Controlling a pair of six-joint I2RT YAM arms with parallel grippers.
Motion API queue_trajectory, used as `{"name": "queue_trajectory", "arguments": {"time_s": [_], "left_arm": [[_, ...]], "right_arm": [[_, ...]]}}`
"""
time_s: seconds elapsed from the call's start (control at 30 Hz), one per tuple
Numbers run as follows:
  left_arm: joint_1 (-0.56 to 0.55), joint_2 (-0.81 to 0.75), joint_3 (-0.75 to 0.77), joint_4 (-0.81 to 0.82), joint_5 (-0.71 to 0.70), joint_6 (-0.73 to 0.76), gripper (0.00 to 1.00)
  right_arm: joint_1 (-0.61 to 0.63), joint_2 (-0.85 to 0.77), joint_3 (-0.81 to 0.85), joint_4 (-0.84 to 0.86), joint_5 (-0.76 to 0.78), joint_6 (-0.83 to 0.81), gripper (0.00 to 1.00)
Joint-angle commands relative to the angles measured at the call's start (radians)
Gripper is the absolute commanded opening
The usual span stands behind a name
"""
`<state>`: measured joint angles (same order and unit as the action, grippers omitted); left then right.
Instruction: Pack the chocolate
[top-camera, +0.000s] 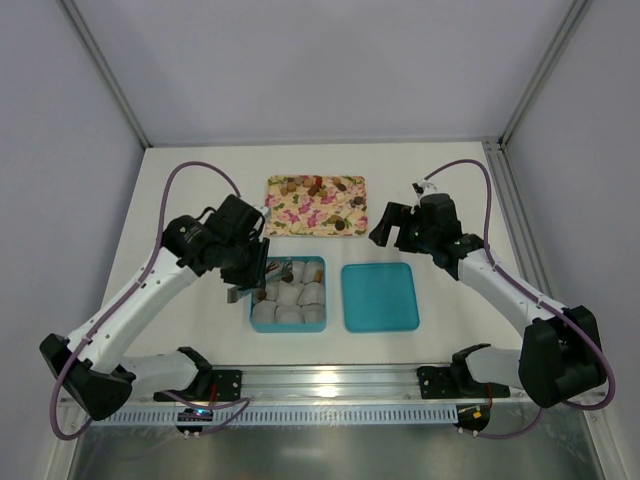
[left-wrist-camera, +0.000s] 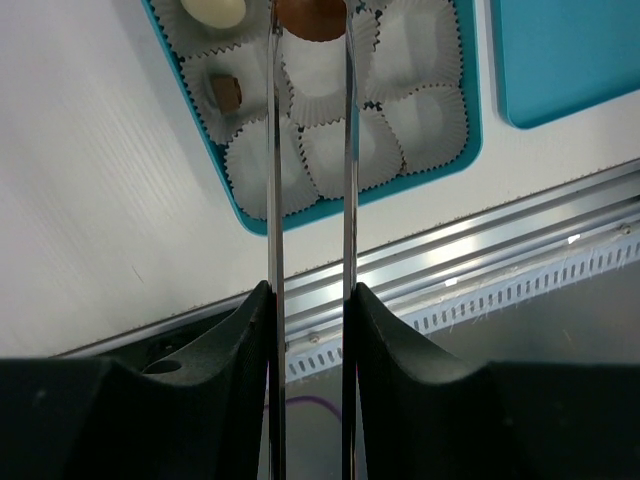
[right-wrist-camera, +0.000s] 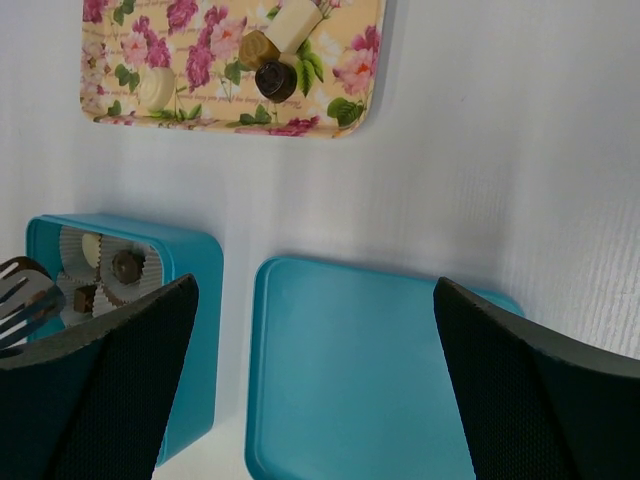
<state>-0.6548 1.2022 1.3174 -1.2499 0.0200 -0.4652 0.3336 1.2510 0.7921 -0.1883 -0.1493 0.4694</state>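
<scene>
**Left gripper (left-wrist-camera: 310, 300) clenched on tongs (left-wrist-camera: 349, 150), chocolate (left-wrist-camera: 310, 14) pinched over the box (left-wrist-camera: 228, 190)**

From the wrist view I see the blade tips holding one brown piece, cut off by the view's top edge, so I cannot judge how firm that pinch is. It hangs over the paper cups (left-wrist-camera: 420, 110); three cups already hold pieces. My worry is the thin, smooth blades on a rounded candy: a slackening could let it squirt sideways into a filled cup or out onto the surface (left-wrist-camera: 100, 200). Going in low, the blades might snag a fluted cup and drag it askew. Farther out, the right gripper (right-wrist-camera: 315, 300) hangs wide open above the lid (right-wrist-camera: 350, 380), near the tray (right-wrist-camera: 230, 125) where more of the chocolate waits.
</scene>
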Motion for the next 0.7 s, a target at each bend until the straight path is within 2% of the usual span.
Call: {"name": "queue_trajectory", "arguments": {"time_s": [0.0, 0.5, 0.67], "left_arm": [[-0.017, -0.042, -0.036, -0.008, 0.037, -0.016, 0.33], [-0.077, -0.043, -0.121, 0.035, 0.051, -0.056, 0.34], [-0.083, -0.033, -0.122, 0.046, 0.043, -0.058, 0.38]], "right_arm": [[0.005, -0.001, 0.038, 0.020, 0.020, -0.005, 1.00], [0.004, 0.001, 0.024, 0.026, 0.022, -0.006, 1.00], [0.005, 0.001, 0.021, 0.029, 0.024, -0.008, 1.00]]}}
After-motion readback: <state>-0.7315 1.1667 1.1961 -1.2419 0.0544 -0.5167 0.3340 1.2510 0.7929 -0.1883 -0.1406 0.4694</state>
